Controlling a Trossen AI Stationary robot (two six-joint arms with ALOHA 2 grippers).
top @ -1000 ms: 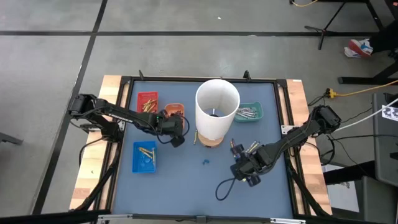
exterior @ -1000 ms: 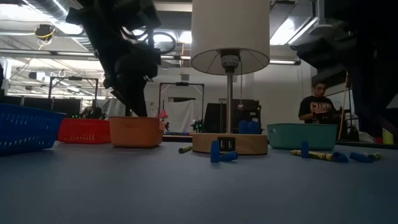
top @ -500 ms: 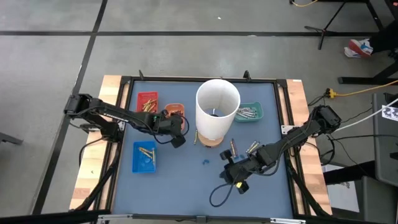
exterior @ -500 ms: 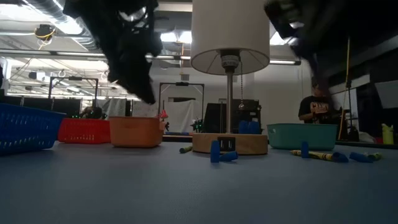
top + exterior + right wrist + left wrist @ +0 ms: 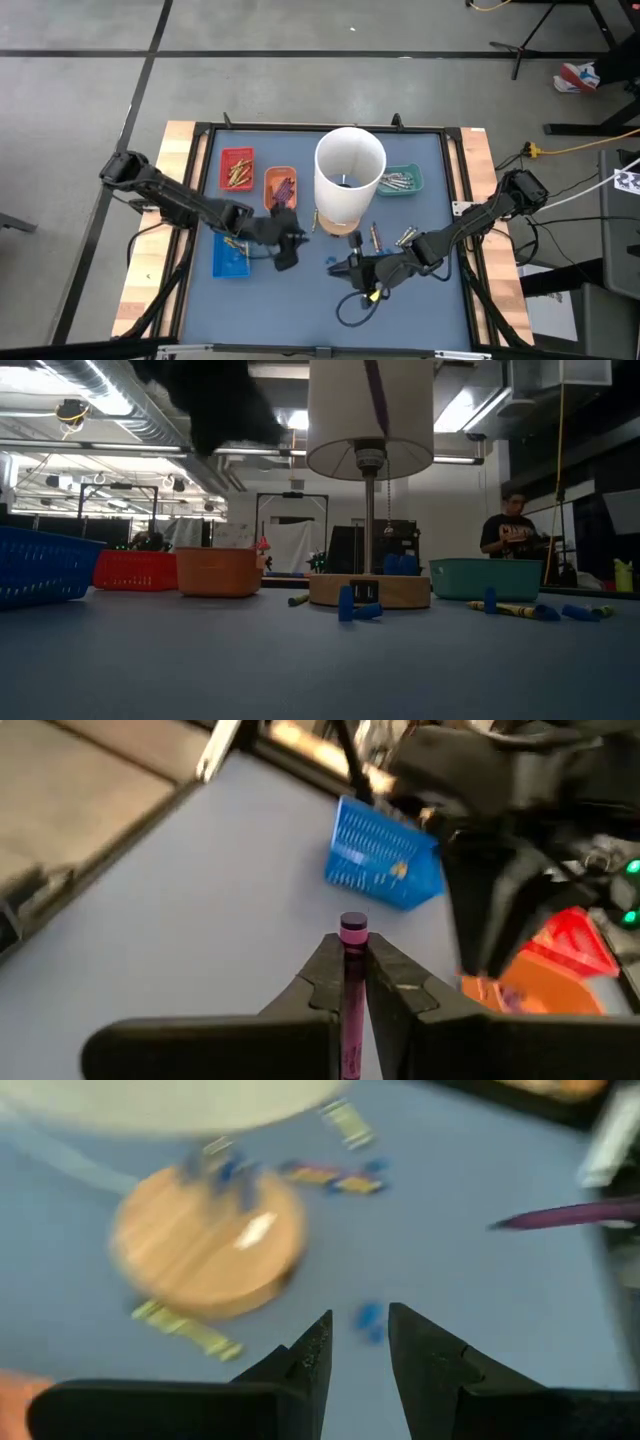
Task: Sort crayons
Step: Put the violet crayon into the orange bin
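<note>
A: Right gripper [image 5: 350, 982], what's it got?

B: A purple crayon [image 5: 351, 975], pinched between both fingers, tip sticking out past them. From above, that gripper [image 5: 352, 266] sits over the blue mat in front of the lamp base [image 5: 338, 226].

A: And the left one?

B: Left gripper [image 5: 285, 258] hangs just right of the blue tray [image 5: 231, 253], in front of the orange tray [image 5: 280, 183]. Its fingers [image 5: 308, 1363] stand a little apart with nothing between them; mat shows through the gap.

A: Where are the rest of the crayons?

B: Spread about. Gold-brown ones in the red tray [image 5: 236, 167], purple ones in the orange tray, grey ones in the teal tray [image 5: 401, 181], a couple of yellow ones in the blue tray. Loose crayons [image 5: 405, 236] lie on the mat right of the lamp base, and one yellowish stick [image 5: 312, 220] lies against the base's left side.

A: Anything else on the mat?

B: Small blue bits [image 5: 330, 262] near the right gripper. The tall white lampshade [image 5: 350, 175] stands mid-table. At table height a person [image 5: 512, 533] shows in the room behind.
</note>
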